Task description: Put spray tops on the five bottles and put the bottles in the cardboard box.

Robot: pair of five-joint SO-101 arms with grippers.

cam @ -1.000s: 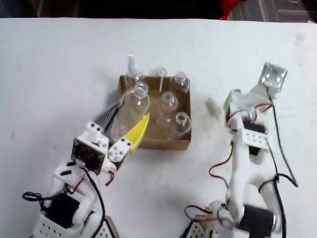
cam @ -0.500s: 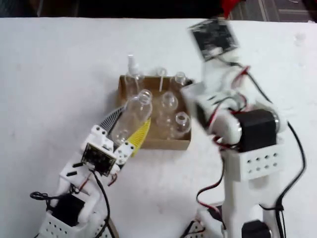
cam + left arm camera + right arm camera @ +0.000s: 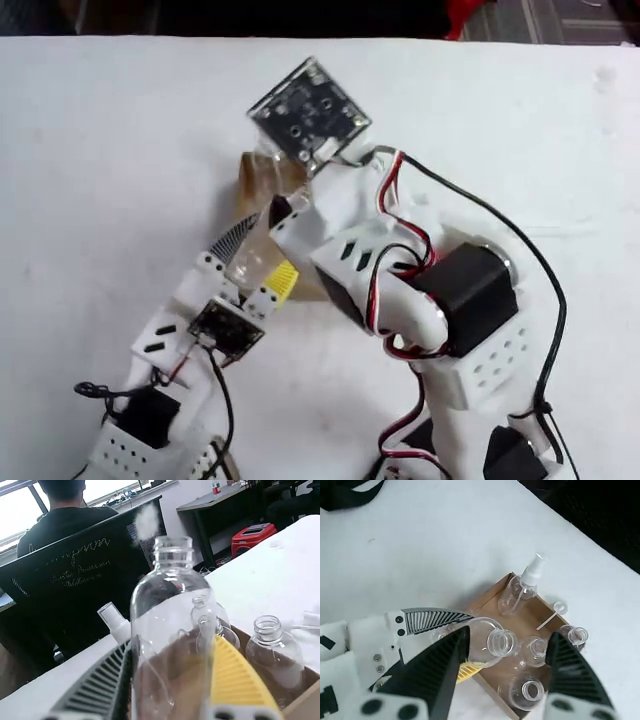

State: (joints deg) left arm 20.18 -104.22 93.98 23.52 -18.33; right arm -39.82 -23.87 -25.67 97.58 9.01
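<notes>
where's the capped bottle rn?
In the right wrist view, the capped bottle sits in a corner of the cardboard box, next to a loose spray top.

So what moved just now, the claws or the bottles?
The right claw swung in from the table's right side and now hangs open over the cardboard box. The left claw kept gripping the capless bottle, drawing back slightly. The box stayed put.

Clear bottle, brown cardboard box, ribbed yellow and grey fingers
</notes>
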